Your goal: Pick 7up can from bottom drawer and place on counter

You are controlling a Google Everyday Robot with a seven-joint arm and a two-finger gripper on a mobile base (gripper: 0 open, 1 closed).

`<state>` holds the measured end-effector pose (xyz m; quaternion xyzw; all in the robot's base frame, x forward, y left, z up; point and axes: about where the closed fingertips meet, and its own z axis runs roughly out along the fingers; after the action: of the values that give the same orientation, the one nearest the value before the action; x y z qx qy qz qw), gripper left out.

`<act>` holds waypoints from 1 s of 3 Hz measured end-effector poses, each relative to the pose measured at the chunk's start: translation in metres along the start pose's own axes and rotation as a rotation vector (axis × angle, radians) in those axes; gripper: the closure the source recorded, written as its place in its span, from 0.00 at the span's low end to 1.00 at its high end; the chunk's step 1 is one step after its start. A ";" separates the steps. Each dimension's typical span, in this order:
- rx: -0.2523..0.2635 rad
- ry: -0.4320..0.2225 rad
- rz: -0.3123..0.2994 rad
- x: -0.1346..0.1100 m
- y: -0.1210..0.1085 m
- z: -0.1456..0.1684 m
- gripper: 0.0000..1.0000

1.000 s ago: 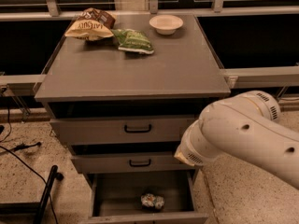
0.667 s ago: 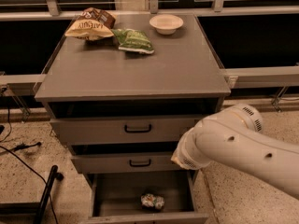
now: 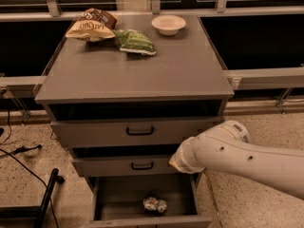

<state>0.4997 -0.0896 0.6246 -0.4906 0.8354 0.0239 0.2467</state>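
Note:
The 7up can [image 3: 155, 204], crumpled, silvery with green, lies on the floor of the open bottom drawer [image 3: 110, 199], right of its middle. The counter [image 3: 137, 72] is the grey top of the drawer unit. My white arm [image 3: 232, 158] reaches in from the right, in front of the middle drawer's right end and above the open drawer. Only my gripper's fingertips show, at the arm's left end; the rest is hidden behind the arm.
A tan and brown chip bag [image 3: 91, 26], a green snack bag [image 3: 135, 41] and a white bowl [image 3: 168, 23] sit at the counter's back. The two upper drawers [image 3: 139, 131] are nearly shut. A black cable and pole [image 3: 47, 198] lie on the floor at the left.
My arm has swung left and lower, and its end now sits over the right end of the middle drawer. The can and the drawers have not moved.

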 end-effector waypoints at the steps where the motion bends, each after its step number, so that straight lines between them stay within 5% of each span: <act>1: -0.028 -0.024 0.064 0.016 -0.007 0.037 1.00; 3: -0.190 -0.082 0.287 0.077 0.002 0.106 1.00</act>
<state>0.5089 -0.1210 0.4977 -0.3862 0.8800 0.1578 0.2272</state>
